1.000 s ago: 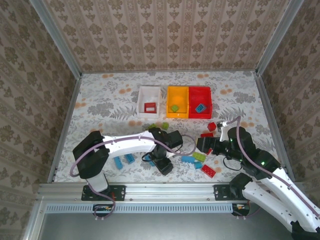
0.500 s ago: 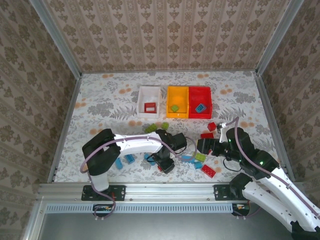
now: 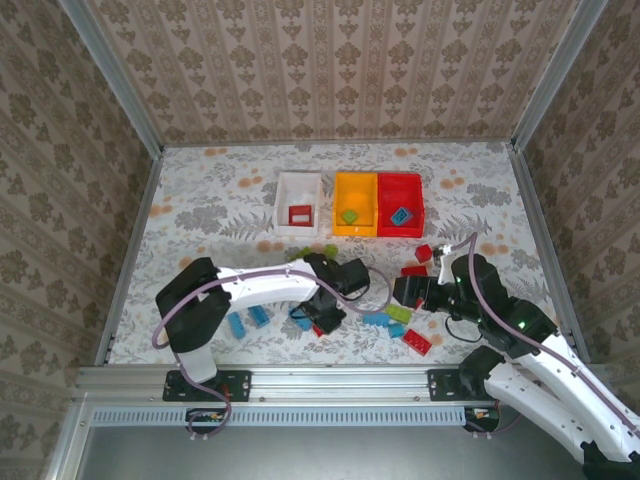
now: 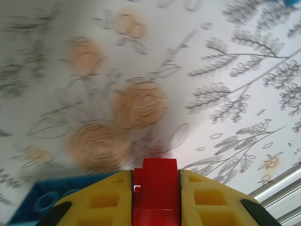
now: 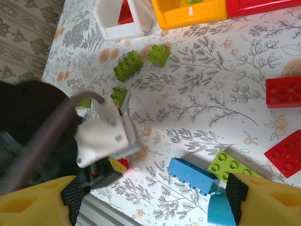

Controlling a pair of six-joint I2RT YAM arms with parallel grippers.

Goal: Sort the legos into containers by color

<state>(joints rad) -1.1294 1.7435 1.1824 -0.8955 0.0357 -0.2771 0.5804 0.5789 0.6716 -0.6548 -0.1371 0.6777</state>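
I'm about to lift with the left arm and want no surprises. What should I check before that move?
1. Left gripper shut on the small red studded plastic brick: ok, the brick sits between the yellow pads.
2. Grip free of neighbours: cannot tell; a blue studded brick lies right beside one finger.
3. White rectangular plastic bin takes red: ok, it already holds a red piece.
4. Low path to that bin: not ok; lime green bricks lie in between, so lift first.
5. Right gripper out of the way: ok; it is open and off to the right.
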